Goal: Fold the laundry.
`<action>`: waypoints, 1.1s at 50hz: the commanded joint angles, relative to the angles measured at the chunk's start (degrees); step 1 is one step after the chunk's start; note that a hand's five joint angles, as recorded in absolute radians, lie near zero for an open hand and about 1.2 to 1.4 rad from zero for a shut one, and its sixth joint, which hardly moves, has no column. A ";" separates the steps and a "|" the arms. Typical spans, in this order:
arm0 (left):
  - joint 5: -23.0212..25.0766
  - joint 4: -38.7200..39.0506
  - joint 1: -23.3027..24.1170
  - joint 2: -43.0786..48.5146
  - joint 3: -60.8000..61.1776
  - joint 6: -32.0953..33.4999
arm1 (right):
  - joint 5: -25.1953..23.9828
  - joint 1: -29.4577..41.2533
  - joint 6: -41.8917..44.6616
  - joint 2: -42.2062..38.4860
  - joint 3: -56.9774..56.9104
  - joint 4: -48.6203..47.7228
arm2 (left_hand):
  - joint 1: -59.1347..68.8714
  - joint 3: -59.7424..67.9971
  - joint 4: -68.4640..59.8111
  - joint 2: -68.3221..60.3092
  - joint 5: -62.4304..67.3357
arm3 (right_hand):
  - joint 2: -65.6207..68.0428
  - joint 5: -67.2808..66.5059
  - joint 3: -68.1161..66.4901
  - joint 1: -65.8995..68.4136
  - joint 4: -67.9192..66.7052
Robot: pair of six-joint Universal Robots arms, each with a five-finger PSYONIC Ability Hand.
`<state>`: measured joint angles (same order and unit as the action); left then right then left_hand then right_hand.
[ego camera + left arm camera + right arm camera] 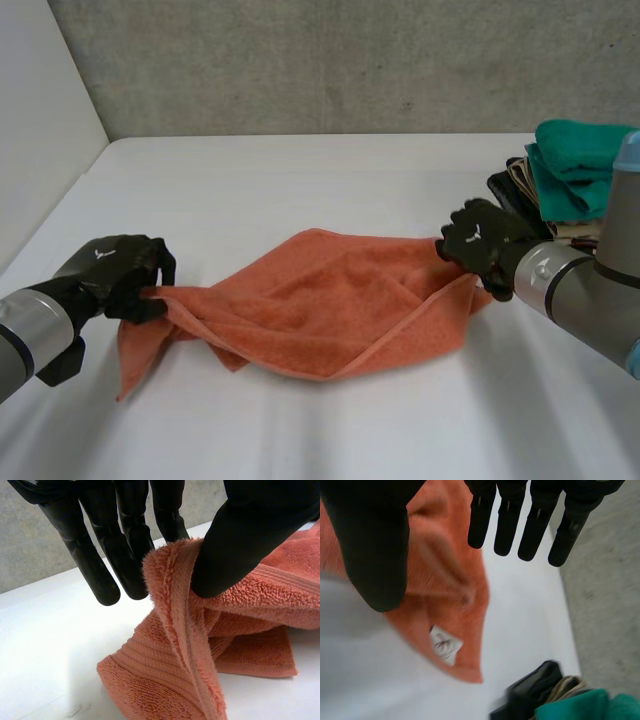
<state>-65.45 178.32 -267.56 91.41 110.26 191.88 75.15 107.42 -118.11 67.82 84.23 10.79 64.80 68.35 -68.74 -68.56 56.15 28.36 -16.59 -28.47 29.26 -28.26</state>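
An orange towel [320, 300] lies slack on a white bench [300, 170], its long axis running side to side between the two hands; its left end is pinched in the left hand [115, 270], and its right end is clamped in the right hand [480, 240], close to a stack of folded cloths [575, 170]; each end is already held, so a fold end-to-end is judged likely next.

Bright, even light falls from overhead — the white table [330, 180] glows almost washed out. The towel [320, 300] casts only a soft, faint shadow on its near side — the grey wall [350, 60] looks duller.
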 commanded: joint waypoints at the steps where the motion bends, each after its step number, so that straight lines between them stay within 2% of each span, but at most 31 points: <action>1: 0.23 0.10 0.11 0.35 -0.04 -0.11 | -4.92 -2.92 -1.41 -8.03 0.68 -6.73 | 15.20 11.65 -11.26 -11.44 13.85 | 3.16 -4.93 -3.05 2.27 -3.26; 4: 0.15 0.10 0.20 0.35 -0.13 -0.10 | -6.24 -2.84 -3.26 -10.59 0.41 -8.93 | 15.20 11.65 -11.26 -11.44 13.85 | 8.53 -10.30 -8.42 7.63 -8.63; 6: 0.15 0.10 0.20 0.44 -0.22 -0.11 | -7.47 -2.40 -6.68 -12.44 0.06 -10.61 | 15.20 11.65 -11.26 -11.44 13.85 | 18.26 -20.03 -18.15 17.36 -18.36; 8: -0.03 0.10 0.29 0.61 -0.31 -0.19 | -7.91 -1.96 -9.84 -12.79 -0.29 -11.49 | 15.20 11.65 -11.26 -11.44 13.85 | 34.20 -35.97 -34.09 33.30 -34.30; 9: -0.03 0.10 0.29 0.53 -0.48 -0.19 | -8.00 -1.69 -13.77 -12.36 -0.81 -12.10 | 15.20 11.65 -11.26 -11.44 13.85 | 51.46 -53.23 -51.35 50.56 -51.56; 14: -0.12 -1.48 0.11 -0.61 -2.15 -0.54 | -6.69 -2.65 -29.51 -6.31 -1.96 -12.63 | 15.20 11.65 -11.26 -11.44 13.85 | 51.64 -53.41 -51.53 50.74 -51.74; 16: 0.06 -3.49 -0.24 -2.80 -3.55 -0.81 | -6.33 -4.06 -34.28 0.88 -2.92 -10.62 | 15.20 11.65 -11.26 -11.44 13.85 | 51.64 -53.41 -51.53 50.74 -51.74; 19: 0.41 -7.09 -1.11 -6.49 -6.36 -1.33 | -5.81 -5.47 -33.24 7.93 -3.71 -5.88 | 15.20 11.65 -11.26 -11.44 13.85 | 51.64 -53.41 -51.53 50.74 -51.74; 24: 2.95 -14.57 -4.10 -13.09 -12.69 -2.04 | -5.55 -9.43 -26.32 18.56 -7.31 5.27 | 15.20 11.65 -11.26 -11.44 13.85 | 51.64 -53.41 -51.53 50.74 -51.74; 30: 8.22 -21.51 -7.88 -18.19 -21.38 -2.74 | -0.19 -9.34 -19.97 23.15 -12.50 15.13 | 15.20 11.65 -11.26 -11.44 13.85 | 51.64 -53.41 -51.53 50.74 -51.74; 34: 8.58 -23.18 -9.03 -16.10 -22.98 -2.13 | 3.15 -6.97 -16.11 21.58 -12.95 20.14 | 15.20 11.65 -11.26 -11.44 13.85 | 51.64 -53.41 -51.53 50.74 -51.74; 37: 8.14 -23.98 -7.28 -12.41 -22.55 -0.38 | 6.05 -4.33 -11.54 17.54 -11.28 22.52 | 15.20 11.65 -11.26 -11.44 13.85 | 51.64 -53.41 -51.53 50.74 -51.74; 42: 3.23 -24.51 -1.12 1.12 -22.01 10.95 | 10.80 -1.35 -6.96 8.14 -10.66 22.53 | 15.20 11.65 -11.26 -11.44 13.85 | 51.64 -53.41 -51.53 50.74 -51.74; 47: -2.04 -22.84 1.34 13.69 -27.27 19.83 | 15.63 3.66 -11.60 -3.81 -19.08 14.81 | 15.20 11.65 -11.26 -11.44 13.85 | 51.64 -53.41 -51.53 50.74 -51.74; 49: -3.54 -20.40 2.91 18.51 -33.92 21.77 | 16.78 4.54 -13.80 -6.54 -22.86 11.56 | 15.20 11.65 -11.26 -11.44 13.85 | 51.64 -53.41 -51.53 50.74 -51.74; 52: -4.16 -16.35 4.06 21.44 -41.85 20.12 | 18.27 5.86 -18.11 -11.03 -32.17 3.13 | 15.20 11.65 -11.26 -11.44 13.85 | 51.64 -53.41 -51.53 50.74 -51.74; 55: -5.47 -7.05 4.59 22.06 -51.09 13.89 | 19.42 6.57 -22.76 -12.71 -40.26 -9.52 | 15.20 11.65 -11.26 -11.44 13.85 | 51.64 -53.41 -51.53 50.74 -51.74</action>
<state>-68.68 159.07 -264.53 109.43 75.22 211.93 92.33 112.32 -132.70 60.06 58.59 19.61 64.80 68.41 -68.78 -68.62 56.15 67.46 -56.43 -67.96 62.58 -68.48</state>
